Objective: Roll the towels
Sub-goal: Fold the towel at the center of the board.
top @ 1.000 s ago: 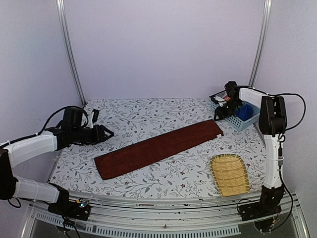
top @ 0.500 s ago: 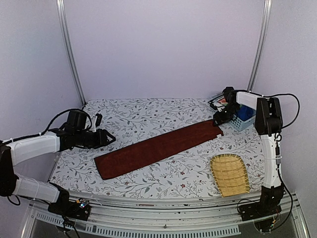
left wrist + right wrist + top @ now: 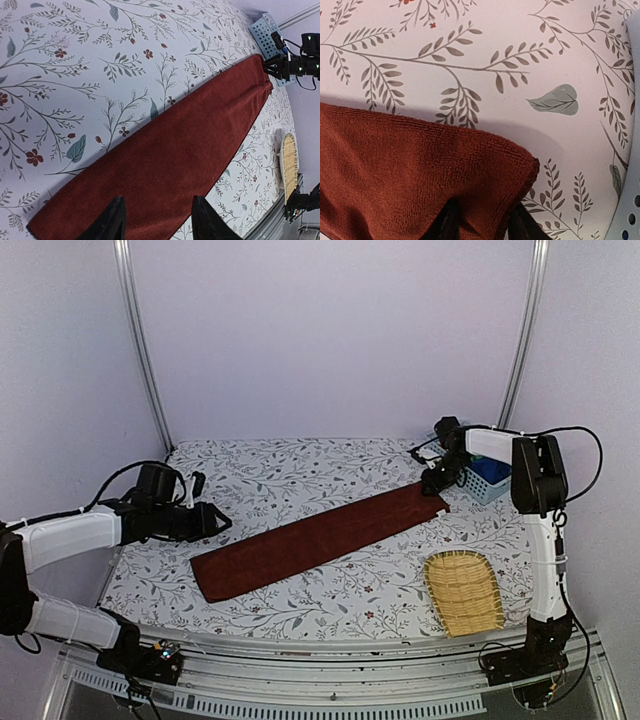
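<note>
Diagonally laid reddish-brown towel (image 3: 320,536), far corner between right pincer (image 3: 483,221) fingers, grip unclear, left pincer (image 3: 158,220) wide, empty.

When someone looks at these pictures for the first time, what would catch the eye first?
The long reddish-brown towel lies flat and diagonal across the flowered table. The right pincer is down at its far right corner, beside a pale blue basket. A woven bamboo tray stands out near the front right edge.

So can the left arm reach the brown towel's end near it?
Probably yes. The left gripper is open and pointed at the brown towel, and nothing lies on the tablecloth between them.
</note>
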